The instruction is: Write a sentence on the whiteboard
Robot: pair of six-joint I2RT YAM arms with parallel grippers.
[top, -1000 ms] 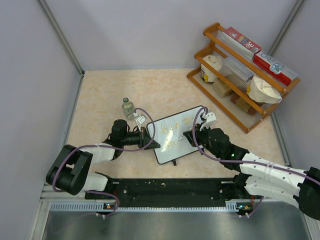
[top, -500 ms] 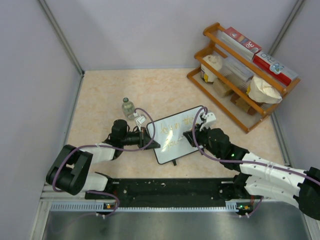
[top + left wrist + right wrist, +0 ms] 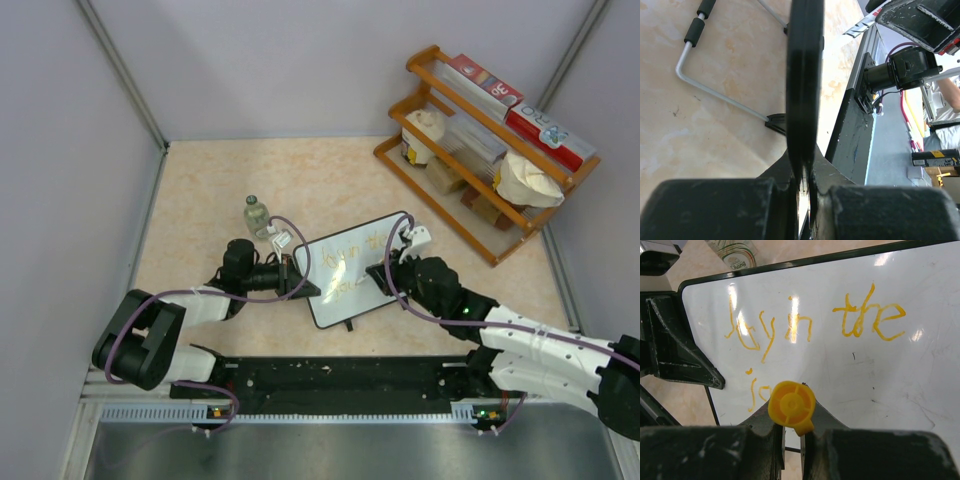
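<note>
1. Near the middle of the worktop (image 3: 200,190), the whiteboard (image 3: 345,305) stands between the two hands. Its glossy white face is turned toward the arm bases. In the top view its long side runs from lower left to upper right.
2. On the whiteboard, the sentence (image 3: 799,327) appears as thin orange script. One line crosses the upper half and ends in a word that reads "the". A second line of only a few letters lies under it, near the board's lower left.
3. At the whiteboard's left edge, the left hand (image 3: 300,285) is clamped on the black frame. In the left wrist view the frame is seen edge-on, pinched between the two fingers.
4. Behind the whiteboard, on the side away from the arm bases, a bent wire stand (image 3: 715,92) with black sleeves lies against the worktop.
5. Over the lower middle of the whiteboard, the right hand (image 3: 380,272) is closed around an orange marker (image 3: 791,406). The marker's round end faces the wrist camera. Its tip is hidden behind its own body, so contact with the board cannot be told.
6. Beyond the whiteboard's upper left corner, a small bottle (image 3: 257,215) stands near the board without touching it.
7. Well to the right of the whiteboard and farther back, a wooden rack (image 3: 440,185) holds boxes and packets.
</note>
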